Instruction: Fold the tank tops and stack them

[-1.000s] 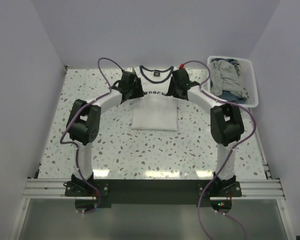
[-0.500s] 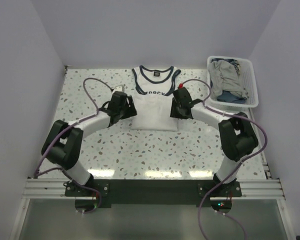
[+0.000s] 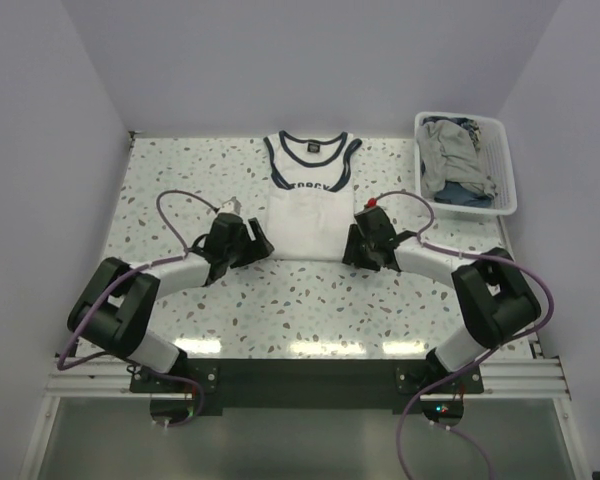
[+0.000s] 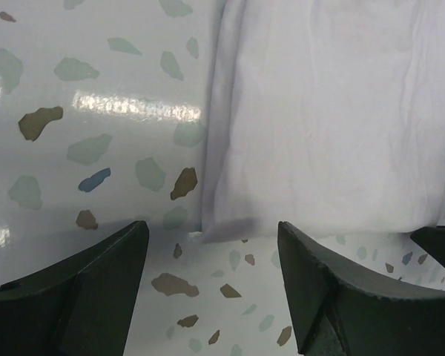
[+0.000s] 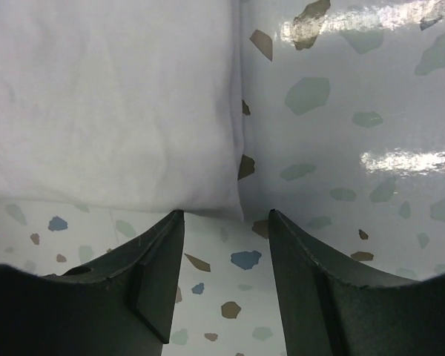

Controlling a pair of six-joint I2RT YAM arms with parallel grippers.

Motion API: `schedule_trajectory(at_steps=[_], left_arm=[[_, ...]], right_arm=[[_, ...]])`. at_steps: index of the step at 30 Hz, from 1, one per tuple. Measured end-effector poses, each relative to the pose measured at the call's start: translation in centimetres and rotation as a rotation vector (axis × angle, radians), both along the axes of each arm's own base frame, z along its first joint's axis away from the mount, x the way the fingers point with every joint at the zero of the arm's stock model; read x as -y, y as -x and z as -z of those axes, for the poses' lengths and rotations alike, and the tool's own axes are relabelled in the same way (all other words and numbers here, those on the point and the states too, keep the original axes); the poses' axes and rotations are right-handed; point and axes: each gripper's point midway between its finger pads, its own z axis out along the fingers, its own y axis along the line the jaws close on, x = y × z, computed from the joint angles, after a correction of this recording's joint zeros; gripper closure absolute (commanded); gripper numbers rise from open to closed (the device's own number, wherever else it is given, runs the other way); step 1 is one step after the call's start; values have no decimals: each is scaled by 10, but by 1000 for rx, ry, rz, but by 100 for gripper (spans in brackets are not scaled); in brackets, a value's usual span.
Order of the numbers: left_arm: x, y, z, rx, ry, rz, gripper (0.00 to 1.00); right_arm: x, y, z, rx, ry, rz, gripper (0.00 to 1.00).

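Two agape: left claw (image 4: pixel 210 236), right claw (image 5: pixel 225 219).

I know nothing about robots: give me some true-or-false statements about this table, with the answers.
1. The white tank top lies flat on the table. True.
2. Both claws are clamped on the shirt. False: the left gripper and right gripper stand open at its near corners.
3. The basket sits at the table's far right. True.
4. That basket is empty. False: grey cloth lies in it.
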Motion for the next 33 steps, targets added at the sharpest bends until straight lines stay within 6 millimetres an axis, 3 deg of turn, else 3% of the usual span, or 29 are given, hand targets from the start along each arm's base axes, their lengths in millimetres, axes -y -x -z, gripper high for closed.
schedule_trajectory(at_steps=[8, 11, 25, 31, 33], left_arm=[[15, -11, 3, 21, 90, 3, 34], [17, -13, 5, 21, 113, -8, 43], [14, -11, 12, 4, 150, -59, 62], [14, -9, 16, -4, 146, -62, 77], [15, -8, 17, -8, 142, -59, 84]], right_arm=[[-18, -13, -1, 58, -123, 44, 53], [-19, -15, -1, 71, -149, 65, 53], [-14, -16, -2, 120, -221, 158, 53], [-8, -17, -2, 139, -225, 197, 54], [-4, -17, -3, 148, -214, 213, 58]])
